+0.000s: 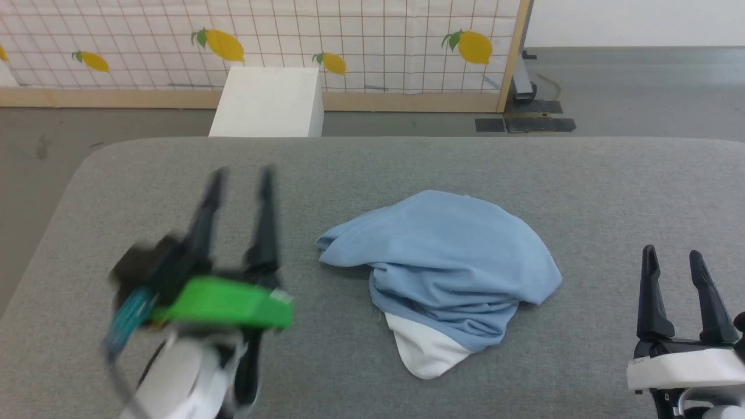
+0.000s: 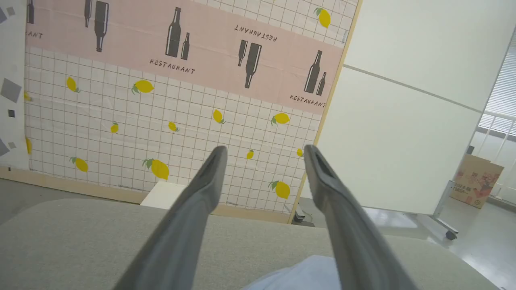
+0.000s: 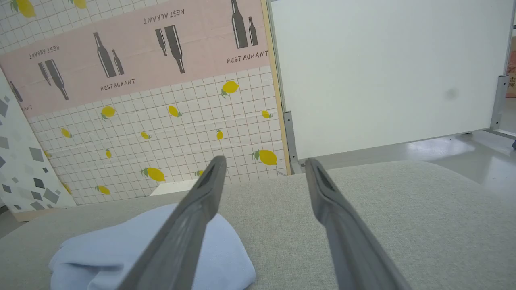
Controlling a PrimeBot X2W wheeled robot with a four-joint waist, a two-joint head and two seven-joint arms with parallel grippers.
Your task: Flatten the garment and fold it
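The garment (image 1: 448,262) is a light blue shirt lying bunched in a rounded heap on the grey table (image 1: 407,163), with a white flap of lining sticking out at its near edge. My left gripper (image 1: 241,177) is blurred, to the left of the heap and apart from it, fingers spread and holding nothing. In the left wrist view the open left gripper (image 2: 264,151) points over the table, with a strip of the garment (image 2: 298,278) at the bottom. My right gripper (image 1: 672,256) stands open at the lower right, clear of the cloth. The right wrist view has the garment (image 3: 225,249) left of the right gripper (image 3: 264,161).
Beyond the table's far edge stands a white box (image 1: 268,102) against a tiled partition with lemon prints (image 1: 349,41). A white panel on castors (image 2: 403,133) and a cardboard box (image 2: 475,181) stand further off. Grey tabletop lies bare on both sides of the heap.
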